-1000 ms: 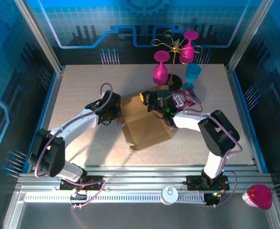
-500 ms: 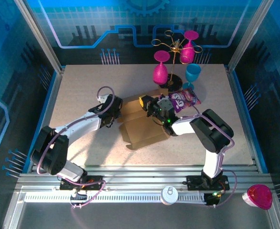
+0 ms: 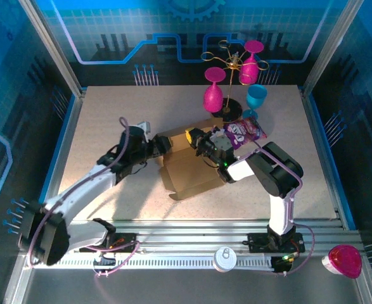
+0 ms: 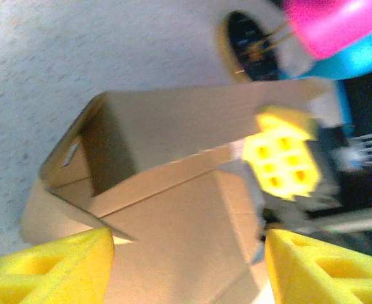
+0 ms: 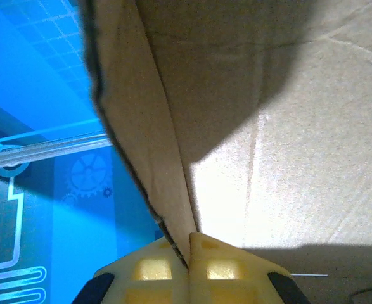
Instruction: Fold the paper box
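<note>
Paper box, partly hidden overhead, is seen clamped by its wall in the right jaws; the left jaws are spread wide.

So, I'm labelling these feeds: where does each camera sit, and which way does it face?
Top external: above and behind the arms, looking down on the table; both arms flank the paper box.
Left wrist: on the left arm, facing the box past spread left fingers.
Right wrist: on the right arm, tight against cardboard that the right fingers pinch.
Shared: all three show the box.
</note>
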Tool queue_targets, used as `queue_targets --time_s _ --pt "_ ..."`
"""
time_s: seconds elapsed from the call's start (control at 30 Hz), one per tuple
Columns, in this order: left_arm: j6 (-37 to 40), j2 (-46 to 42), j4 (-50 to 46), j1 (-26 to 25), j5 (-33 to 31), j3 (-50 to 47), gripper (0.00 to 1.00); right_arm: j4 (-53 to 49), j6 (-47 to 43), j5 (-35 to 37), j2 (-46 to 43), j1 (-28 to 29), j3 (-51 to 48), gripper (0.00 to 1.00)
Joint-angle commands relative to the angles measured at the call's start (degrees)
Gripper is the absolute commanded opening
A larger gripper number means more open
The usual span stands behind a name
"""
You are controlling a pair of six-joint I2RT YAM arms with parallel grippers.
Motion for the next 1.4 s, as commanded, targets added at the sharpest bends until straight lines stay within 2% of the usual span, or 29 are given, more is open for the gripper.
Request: queue_targets --time_s 0.0,0.13,0.23,0.37,0.43,0.53,0.67,0.77,1.13,1.37 --pt "5.17 -5.72 -4.88 4.38 11.16 -1.59 0.64 0.78 -0.42 -1.73 1.79 -0.42 0.1 0.0" --pt "9.29 -8.58 -14.02 11.76 6.19 -2.51 0.48 0.17 -0.52 -2.18 1.92 -0.61 0.93 0.0" --pt "12.06 -6.56 -13.71 17.1 5.31 -4.11 0.4 -0.24 -0.85 -3.06 1.8 -0.97 1.32 0.0" --pt "18.86 3.31 -13.15 19.95 5.12 -1.91 0.28 -1.46 -1.13 -4.04 1.46 -1.23 1.6 0.0" --pt "22.91 8.25 -12.84 19.95 5.75 -0.01 0.25 -1.92 -1.22 -4.38 1.28 -1.26 1.75 0.0" --pt "27.96 12.64 -10.25 19.79 9.37 1.18 0.27 -2.8 -1.22 -4.81 1.35 -1.23 2.26 0.0" --pt "33.45 12.78 -5.47 18.2 13.25 -0.16 0.34 -3.39 -1.35 -5.1 1.61 -1.26 2.84 0.0" --pt "36.09 13.99 -5.83 16.61 14.32 0.63 0.38 -3.11 -1.32 -5.15 1.79 -1.37 3.04 0.0" --pt "37.45 14.79 -4.98 10.59 9.8 2.39 0.44 -0.62 -0.62 -4.86 2.94 -1.28 3.07 0.0" --pt "37.17 15.31 -3.77 8.69 9.16 2.64 0.48 -1.01 -0.59 -4.75 2.8 -1.32 3.01 0.0"
